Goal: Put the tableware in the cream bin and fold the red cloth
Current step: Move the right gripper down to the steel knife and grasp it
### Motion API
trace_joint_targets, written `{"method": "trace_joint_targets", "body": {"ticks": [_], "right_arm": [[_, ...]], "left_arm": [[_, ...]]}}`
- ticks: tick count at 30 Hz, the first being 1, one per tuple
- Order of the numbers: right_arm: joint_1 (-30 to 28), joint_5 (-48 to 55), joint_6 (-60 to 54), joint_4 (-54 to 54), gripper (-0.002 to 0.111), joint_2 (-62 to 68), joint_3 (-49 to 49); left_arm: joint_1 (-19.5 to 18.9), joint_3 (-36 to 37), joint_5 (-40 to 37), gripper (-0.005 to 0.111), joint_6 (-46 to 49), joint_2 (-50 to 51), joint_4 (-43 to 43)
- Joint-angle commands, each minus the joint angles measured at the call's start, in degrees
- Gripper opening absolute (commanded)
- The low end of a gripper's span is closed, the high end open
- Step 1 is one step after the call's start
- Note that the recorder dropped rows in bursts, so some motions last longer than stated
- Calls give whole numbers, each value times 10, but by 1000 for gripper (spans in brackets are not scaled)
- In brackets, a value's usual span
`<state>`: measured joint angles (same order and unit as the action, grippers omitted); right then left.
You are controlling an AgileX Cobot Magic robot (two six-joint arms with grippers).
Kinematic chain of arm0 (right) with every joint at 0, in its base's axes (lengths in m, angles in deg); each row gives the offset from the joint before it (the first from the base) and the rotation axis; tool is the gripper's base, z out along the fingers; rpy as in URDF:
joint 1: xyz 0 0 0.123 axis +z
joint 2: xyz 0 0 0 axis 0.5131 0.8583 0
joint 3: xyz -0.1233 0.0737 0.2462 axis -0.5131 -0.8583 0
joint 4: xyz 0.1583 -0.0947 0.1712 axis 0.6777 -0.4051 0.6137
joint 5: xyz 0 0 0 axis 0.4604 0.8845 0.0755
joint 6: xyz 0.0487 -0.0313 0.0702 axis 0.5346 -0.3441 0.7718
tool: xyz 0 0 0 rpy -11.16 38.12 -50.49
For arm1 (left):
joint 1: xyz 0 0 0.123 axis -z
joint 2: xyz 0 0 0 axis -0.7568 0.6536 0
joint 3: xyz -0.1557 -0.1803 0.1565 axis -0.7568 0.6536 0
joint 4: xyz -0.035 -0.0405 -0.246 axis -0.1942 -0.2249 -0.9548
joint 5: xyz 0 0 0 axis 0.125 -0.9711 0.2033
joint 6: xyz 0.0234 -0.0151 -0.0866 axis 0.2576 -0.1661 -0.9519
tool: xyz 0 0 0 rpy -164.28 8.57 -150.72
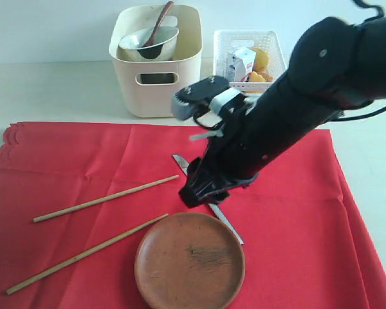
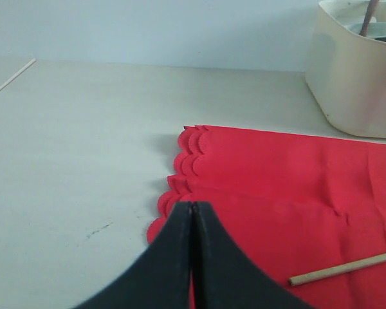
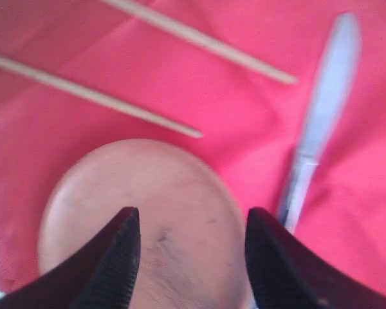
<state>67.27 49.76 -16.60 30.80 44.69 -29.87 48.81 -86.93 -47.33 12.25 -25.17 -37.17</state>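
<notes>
Red cloth (image 1: pixel 296 212) covers the near half of the worktop (image 1: pixel 51 90), unfolded. The round brown plate (image 1: pixel 190 261) sits at its near middle, two wooden chopsticks (image 1: pixel 106 198) slant to the plate's left, and a metal knife (image 1: pixel 226 224) lies just beside the plate's far right rim. Farther back, the cream bin (image 1: pixel 156 90) already holds the pale bowl (image 1: pixel 148 42) and the dark wooden spoon (image 1: pixel 159 22). The right pincer (image 3: pixel 193 219) hangs low over the cloth, jaws spread and nothing between them. Its wrist camera shows the plate directly below the gap and the knife just outside one jaw. The knife's long axis runs diagonally from far left to near right, passing under the arm, roughly crosswise to the line between the two fingertips. A short sideways shift would therefore likely let the jaws close across the thin handle, whereas a grip on the plate would call for one jaw over its rim. The left pincer (image 2: pixel 192 209), jaws pressed together and empty, sits at the cloth's scalloped left edge, well apart from plate and knife, so the right arm is clearly the nearer one for either piece. Which of the two it is going for cannot be told.
</notes>
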Motion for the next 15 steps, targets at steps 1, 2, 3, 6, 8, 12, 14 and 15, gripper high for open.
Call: {"method": "trace_joint_targets", "body": {"ticks": [1,2,3,6,8,12,14,15], "right_arm": [[44,-22,-17,6,49,30,-4],[46,-24,-17,6,49,35,-4],[49,-24,-17,6,49,41,-4],[49,-35,-10,-17,49,45,-4],[49,-46,14,-43,49,46,-4],[49,-90,47,-78,49,47,-4],[49,-161,114,-125,49,58,-4],[47,-195,164,-161,49,70,-4]], "left_arm": [[4,2,4,0,0,-3,-1],[4,2,4,0,0,-3,-1],[4,2,4,0,0,-3,-1],[4,2,4,0,0,-3,-1],[4,2,4,0,0,-3,-1],[4,2,4,0,0,-3,-1],[4,2,4,0,0,-3,-1],[4,2,4,0,0,-3,-1]]}}
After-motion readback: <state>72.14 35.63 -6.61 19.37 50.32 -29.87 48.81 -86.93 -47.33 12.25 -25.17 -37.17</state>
